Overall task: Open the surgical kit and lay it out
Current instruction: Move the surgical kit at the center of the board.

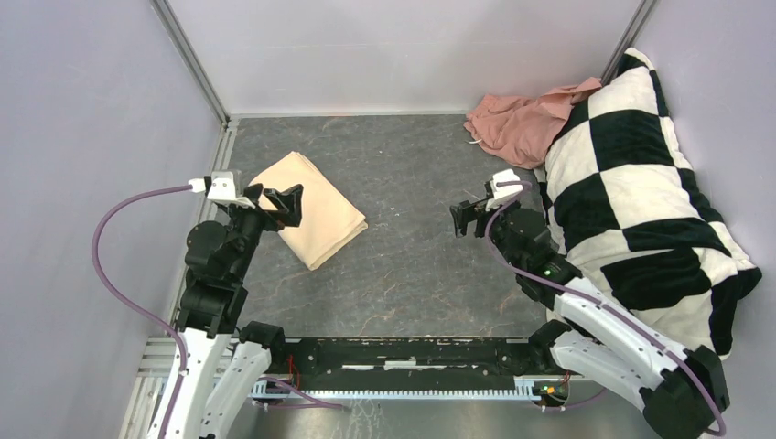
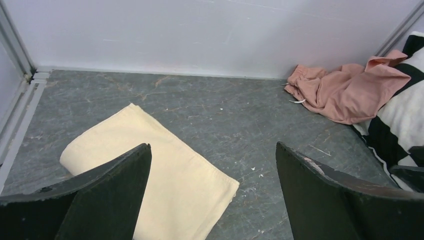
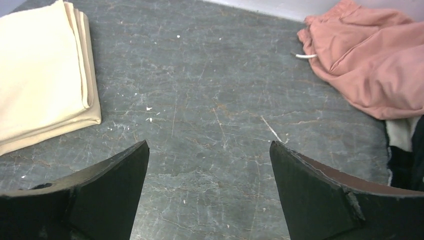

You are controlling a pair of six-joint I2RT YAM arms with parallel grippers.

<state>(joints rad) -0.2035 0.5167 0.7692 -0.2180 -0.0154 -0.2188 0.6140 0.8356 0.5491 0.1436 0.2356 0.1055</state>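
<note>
The surgical kit's beige cloth wrap (image 1: 316,215) lies folded shut on the dark table at the left; no steel tray or instruments show. It also shows in the left wrist view (image 2: 165,170) and in the right wrist view (image 3: 40,75). My left gripper (image 1: 285,207) is open and empty high above the wrap's left part, its jaws wide apart (image 2: 212,147). My right gripper (image 1: 467,218) is open and empty over bare table right of centre, well apart from the wrap (image 3: 209,145).
A crumpled pink cloth (image 1: 517,119) lies at the back right corner, also in the wrist views (image 2: 345,90) (image 3: 370,60). A large black-and-white checkered pillow (image 1: 641,201) fills the right side beside the right arm. Grey walls enclose the table on the left, back and right.
</note>
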